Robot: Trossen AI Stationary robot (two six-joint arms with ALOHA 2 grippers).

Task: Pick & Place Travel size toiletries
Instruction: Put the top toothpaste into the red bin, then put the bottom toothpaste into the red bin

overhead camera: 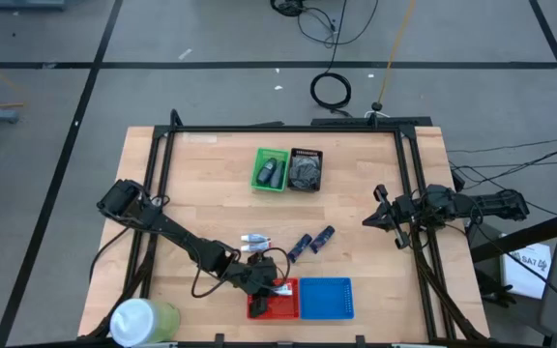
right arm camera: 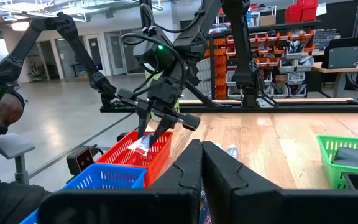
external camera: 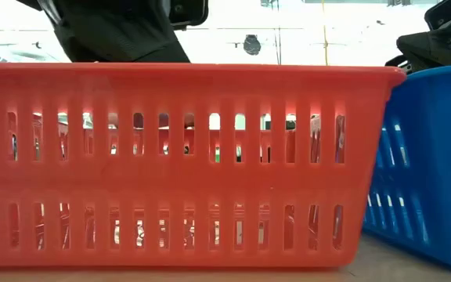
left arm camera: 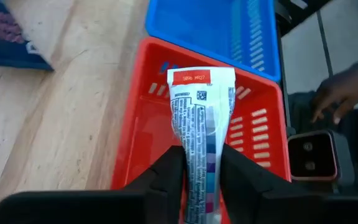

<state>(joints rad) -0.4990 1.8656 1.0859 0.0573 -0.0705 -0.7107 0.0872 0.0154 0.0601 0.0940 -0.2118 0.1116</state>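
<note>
One white-silver printed tube (left arm camera: 199, 130) hangs pinched in the left hand (left arm camera: 199, 180) above the red slotted plastic tray (left arm camera: 143, 124), so centre, lower and release gently, while the right hand (right arm camera: 201, 163), fingers together, waits at the bench's (overhead camera: 211, 184) edge.

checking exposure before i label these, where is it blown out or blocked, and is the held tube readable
Low view: the red tray wall fills the frame and the room above it is washed out white. Left wrist view: the white-silver tube in the left gripper is evenly lit, its red label band clear, the fine print too small to read. Right wrist view: the right gripper shows dark against a bright room.
</note>
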